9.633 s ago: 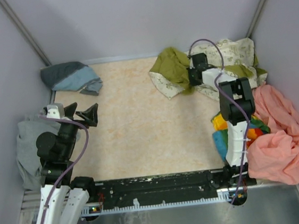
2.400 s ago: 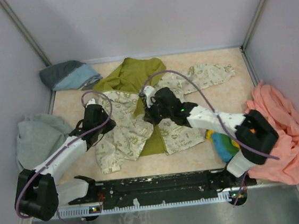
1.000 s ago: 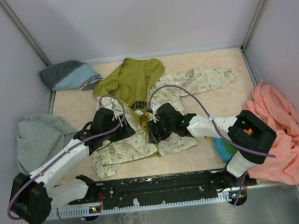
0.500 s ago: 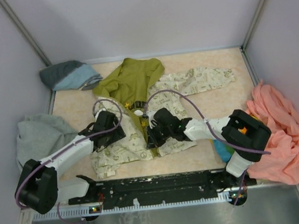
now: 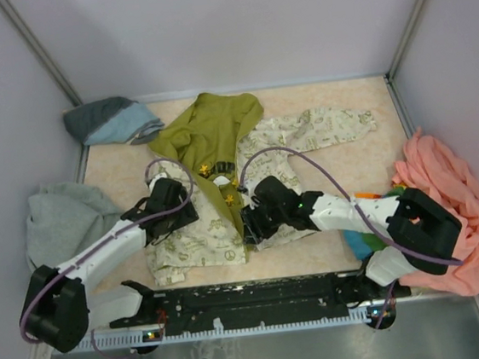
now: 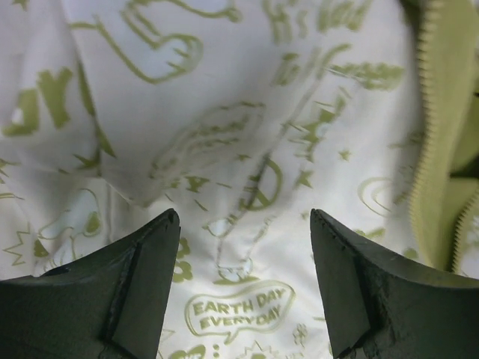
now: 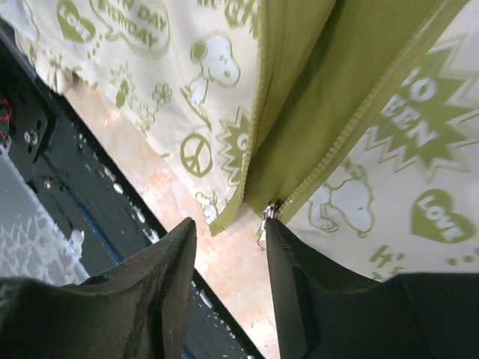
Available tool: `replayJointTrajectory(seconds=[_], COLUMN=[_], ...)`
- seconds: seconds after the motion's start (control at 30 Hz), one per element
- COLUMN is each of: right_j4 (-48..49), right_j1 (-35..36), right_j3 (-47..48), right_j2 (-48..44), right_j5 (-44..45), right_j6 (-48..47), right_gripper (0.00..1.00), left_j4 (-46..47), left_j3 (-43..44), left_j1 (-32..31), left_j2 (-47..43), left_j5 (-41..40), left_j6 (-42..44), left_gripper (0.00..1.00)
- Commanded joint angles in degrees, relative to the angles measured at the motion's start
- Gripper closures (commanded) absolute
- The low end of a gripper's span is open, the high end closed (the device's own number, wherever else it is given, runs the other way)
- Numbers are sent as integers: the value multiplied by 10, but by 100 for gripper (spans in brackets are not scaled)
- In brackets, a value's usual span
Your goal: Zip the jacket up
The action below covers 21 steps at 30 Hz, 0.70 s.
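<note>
The jacket (image 5: 196, 235) lies spread on the table, cream with olive prints, its olive hood (image 5: 208, 127) towards the back. My left gripper (image 5: 171, 214) hovers open over the left front panel (image 6: 224, 112), nothing between its fingers (image 6: 150, 284). My right gripper (image 5: 253, 227) is at the hem, where both olive zipper strips (image 7: 367, 112) meet. Its jaws (image 7: 230, 223) stand open over bare table, and the metal zipper slider (image 7: 268, 212) sits right at the tip of one finger (image 7: 299, 299). A zipper strip (image 6: 438, 112) also runs down the right of the left wrist view.
A grey sweatshirt (image 5: 60, 224) lies at the left edge and a blue-grey garment (image 5: 113, 122) in the back left corner. A peach-pink garment (image 5: 459, 225) and a colourful cloth (image 5: 370, 239) are at the right. The black base rail (image 5: 252, 296) runs just below the hem.
The right gripper has moved inward from the right to the hem by the zipper's lower end. The left gripper has come down over the front panel.
</note>
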Motion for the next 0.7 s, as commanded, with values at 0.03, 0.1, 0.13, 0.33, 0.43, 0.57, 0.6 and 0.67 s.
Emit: replayJointTrajectory(seconds=[0.03,0.1,0.13,0.33,0.43,0.57,0.6,0.67], right_j4=[-117,-143,-150,-142,-133,-120,-116,-113], right_j1=[4,4,3,3,5,10,12,14], right_j3=[87,108,116,158,173,183,183,184], right_j2=[-35,-14,-2,71,101,127,138,146], right_j5=[158,191,201,221,223,220,219,229], right_j6=[-62,-70,-71,-66,-60,-57,-55,-50], right_gripper=[51,50,50,50,50,50,50,50], left_j4=[0,8,13,42,61,121,135,155], left_j3=[18,15,14,0,-7,-33,-39,-47], left_j1=[-17,-18,-17,-18,-17,-17,-17,-17], left_j2=[-78,-106,-118,-156,-157,-151,-149,-143], left_j5=[58,82,92,118,141,209,222,243], left_j6=[17,24,24,16,11,-1,-6,-12], left_gripper=[24,23,23,22,22,23,23,24])
